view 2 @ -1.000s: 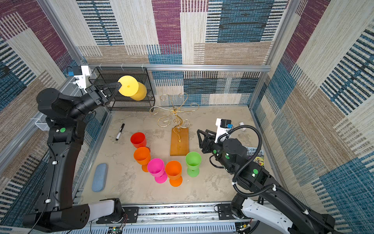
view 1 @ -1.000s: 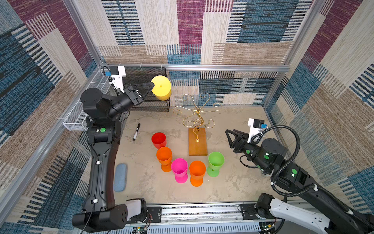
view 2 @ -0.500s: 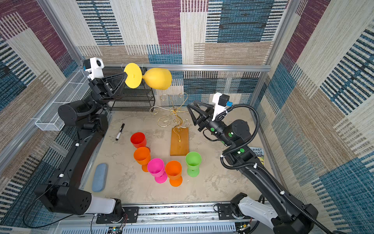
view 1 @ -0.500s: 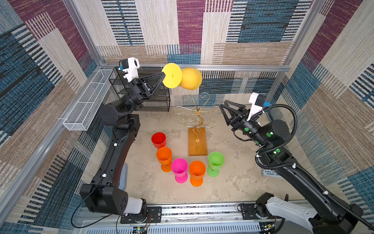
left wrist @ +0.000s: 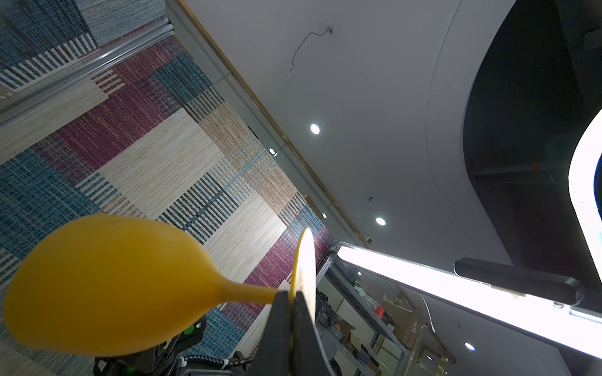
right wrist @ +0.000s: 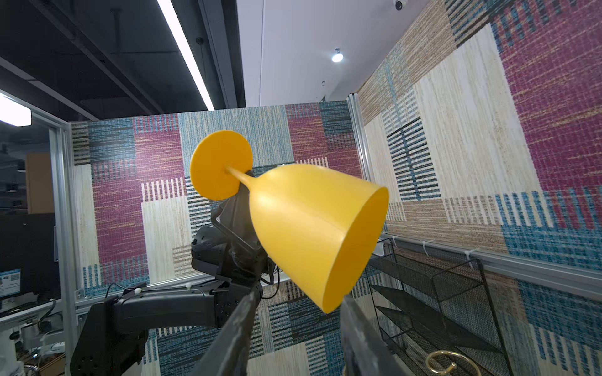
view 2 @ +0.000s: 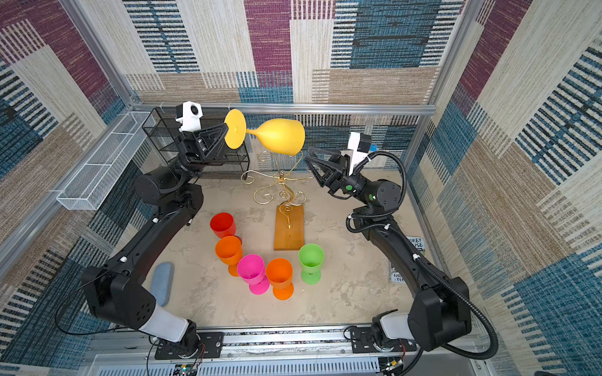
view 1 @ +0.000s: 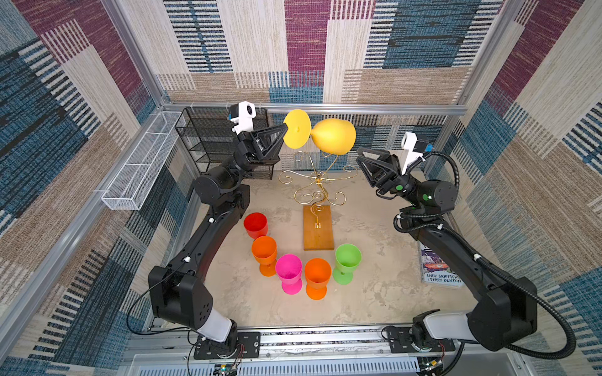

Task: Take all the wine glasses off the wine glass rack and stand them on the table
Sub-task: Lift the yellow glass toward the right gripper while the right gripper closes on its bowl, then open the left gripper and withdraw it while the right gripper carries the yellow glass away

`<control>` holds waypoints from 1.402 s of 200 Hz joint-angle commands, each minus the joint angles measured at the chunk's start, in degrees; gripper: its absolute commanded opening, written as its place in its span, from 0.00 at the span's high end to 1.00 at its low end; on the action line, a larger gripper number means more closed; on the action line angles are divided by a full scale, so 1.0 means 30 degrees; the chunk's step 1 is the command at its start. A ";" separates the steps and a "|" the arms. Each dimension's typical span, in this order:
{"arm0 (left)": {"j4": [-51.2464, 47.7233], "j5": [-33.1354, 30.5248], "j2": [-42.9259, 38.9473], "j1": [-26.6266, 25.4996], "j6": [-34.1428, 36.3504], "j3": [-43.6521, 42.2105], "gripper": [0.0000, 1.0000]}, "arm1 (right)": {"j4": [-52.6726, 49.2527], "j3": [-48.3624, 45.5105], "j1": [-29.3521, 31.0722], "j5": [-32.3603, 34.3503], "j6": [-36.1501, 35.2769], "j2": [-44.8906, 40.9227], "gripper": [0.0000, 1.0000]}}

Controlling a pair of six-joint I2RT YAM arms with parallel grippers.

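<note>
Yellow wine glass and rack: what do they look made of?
Yellow wine glass: probably plastic; opaque, uniform colour, soft satin sheen. Wine glass rack: thin metal wire, shiny gold finish with glinting highlights. Its base: wood, orange-brown, smooth, possibly varnished.

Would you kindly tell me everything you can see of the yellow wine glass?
The yellow wine glass is opaque and plastic-looking: a flat round foot, thin stem and wide bowl. It lies sideways in the air above the gold rack, mouth towards the open right hand, which is near but apart. The left hand is shut on the foot's edge.
</note>
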 commanded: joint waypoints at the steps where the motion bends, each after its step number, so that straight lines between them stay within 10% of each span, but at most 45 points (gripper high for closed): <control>1: 0.1093 -0.0410 -0.0008 -0.0273 -0.0197 -0.0226 1.00 | 0.2977 0.0424 -0.0061 -0.1344 0.2038 0.0620 0.55; 109: 0.1122 -0.0919 0.1040 -0.1459 -0.0563 -0.0162 1.00 | 0.4195 0.0286 -0.0126 -0.1440 0.2848 0.1159 0.58; 280: 0.1122 -0.2843 0.1777 -0.2357 -0.1727 -0.1078 1.00 | 0.4310 -0.0205 -0.0164 -0.1709 0.3664 0.0505 1.00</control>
